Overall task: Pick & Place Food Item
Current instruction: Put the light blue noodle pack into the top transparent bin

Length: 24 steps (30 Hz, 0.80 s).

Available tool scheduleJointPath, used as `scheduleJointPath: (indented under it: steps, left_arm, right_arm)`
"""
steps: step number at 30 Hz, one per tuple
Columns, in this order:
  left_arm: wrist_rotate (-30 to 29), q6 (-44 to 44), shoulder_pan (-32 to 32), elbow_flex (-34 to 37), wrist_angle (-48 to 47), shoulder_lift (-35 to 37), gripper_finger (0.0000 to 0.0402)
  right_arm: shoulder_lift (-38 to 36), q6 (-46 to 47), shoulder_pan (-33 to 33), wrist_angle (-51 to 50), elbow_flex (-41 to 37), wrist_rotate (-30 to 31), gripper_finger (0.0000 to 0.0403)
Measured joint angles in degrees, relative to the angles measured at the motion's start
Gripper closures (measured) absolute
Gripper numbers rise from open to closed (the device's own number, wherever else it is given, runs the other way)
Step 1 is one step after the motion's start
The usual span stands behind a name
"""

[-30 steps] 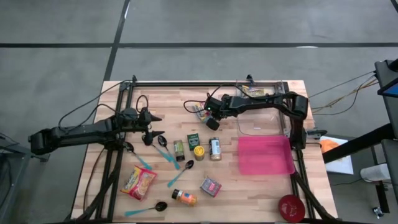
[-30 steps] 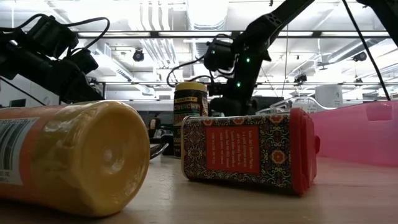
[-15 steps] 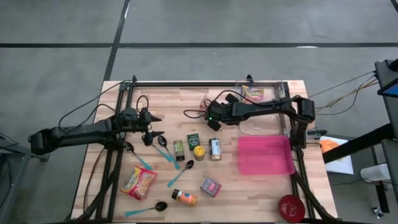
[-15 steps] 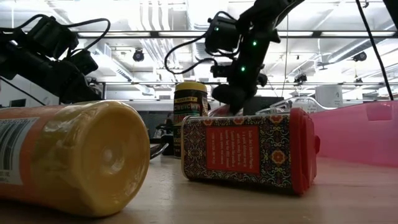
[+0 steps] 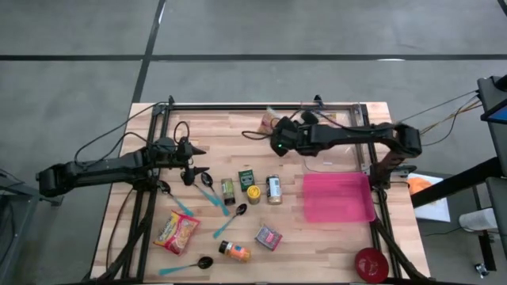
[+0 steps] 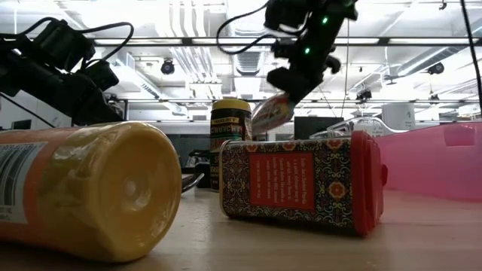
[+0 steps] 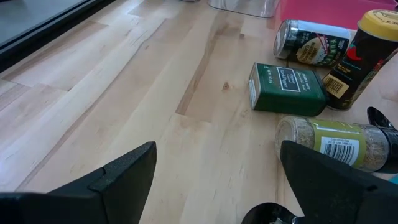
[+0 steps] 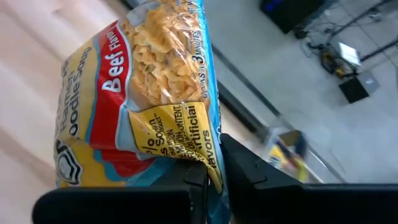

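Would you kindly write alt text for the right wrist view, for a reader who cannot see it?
The right gripper is shut on the edge of a yellow, red and blue beef-flavour ramen noodle packet, which hangs in front of the camera. Behind it lie the pale wooden tabletop and grey floor with cables.

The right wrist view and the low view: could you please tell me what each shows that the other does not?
Only the right wrist view shows the ramen packet's beef-flavour print and the seam pinched by the right end effector. Only the low view shows the patterned red box, the orange-yellow bottle, the dark jar and the pink bin. Both show the packet held off the table.
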<state>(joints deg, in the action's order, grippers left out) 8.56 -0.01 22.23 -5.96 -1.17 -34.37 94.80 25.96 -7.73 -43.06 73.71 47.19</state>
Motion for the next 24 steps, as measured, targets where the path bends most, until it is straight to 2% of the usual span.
scheduleJointPath:
  steps: [11, 21, 24]
  left_arm:
    - [-0.01, 0.0, -0.01, 0.0, 0.0, 0.0, 0.0055]
    - [0.0, 0.0, 0.0, 0.0, -0.02, 0.0, 0.0055]
    - [0.0, 0.0, 0.01, 0.0, -0.02, 0.0, 0.0055]
  right_arm:
    - [-9.81, 12.32, -0.31, -15.91, 0.0, 5.79, 0.0381]
    - [-12.34, 29.1, -3.57, -32.02, 0.0, 8.4, 0.0381]
    - [-12.36, 31.38, -5.76, -35.49, -0.01, 8.52, 0.0381]
